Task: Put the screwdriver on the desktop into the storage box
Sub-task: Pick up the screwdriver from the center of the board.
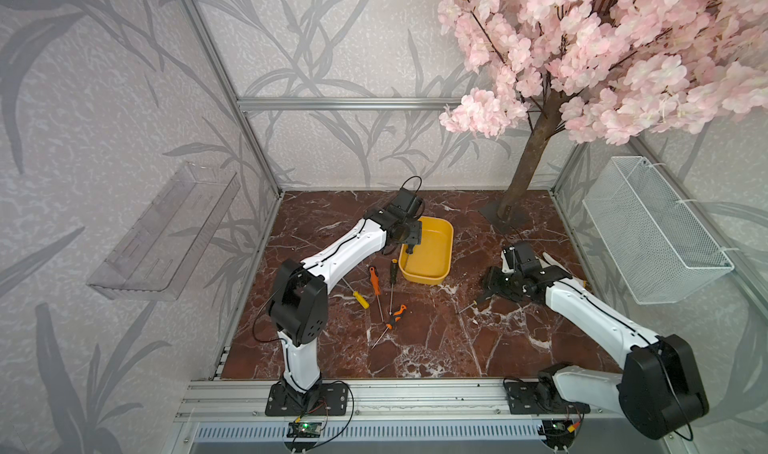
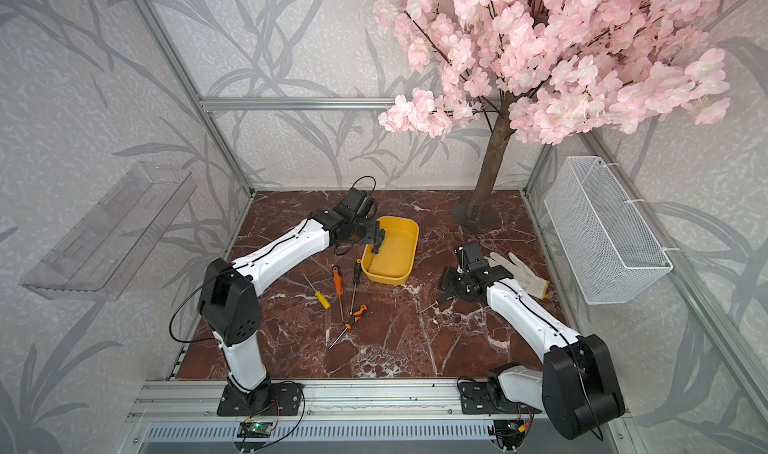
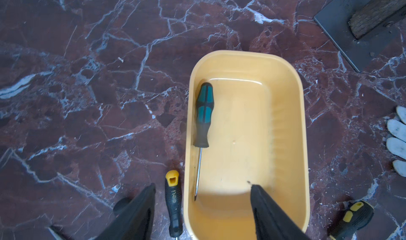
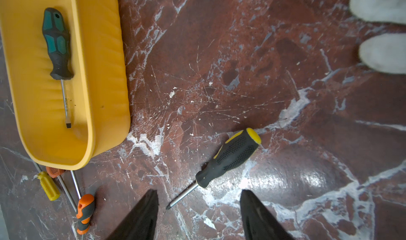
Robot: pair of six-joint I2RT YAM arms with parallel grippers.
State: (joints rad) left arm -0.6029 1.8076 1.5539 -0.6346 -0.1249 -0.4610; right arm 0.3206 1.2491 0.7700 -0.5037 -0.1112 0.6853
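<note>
Screwdrivers sit in two places here. A teal-handled screwdriver (image 3: 203,115) lies flat inside the yellow storage box (image 3: 304,140), tight along the wall nearest the tools waiting on the desk (image 1: 436,348), so one item looks delivered and the rest are not yet moved. The left tool (image 3: 202,186) hangs above the near end of that box with its fingers spread wide and nothing between them. One finger is over the box floor and the other is outside the rim, above a black-handled screwdriver with a yellow cap (image 3: 173,203) lying just beside the box wall. The teal one's tip points back toward this tool, below the gap and clear of both fingers, which suits a low drop rather than a toss. A yellow-handled screwdriver (image 1: 360,299), an orange-handled screwdriver (image 1: 375,279) and an orange-and-black screwdriver (image 1: 397,315) lie close together on the left arm's side of the box. They probably fall to that arm. The right tool (image 4: 198,191) is also open and empty, low over the desk on the far side of the box. A black-and-yellow screwdriver (image 4: 228,159) lies flat on the marble just ahead of it, handle angled away and Phillips tip aimed into the gap between the fingers, apart from both. The handle is the thicker, rubbery part, so I judge this tool must advance along the shaft and turn somewhat to close across it. A white work glove (image 2: 519,271) lies beside that arm, well clear of the screwdriver.
</note>
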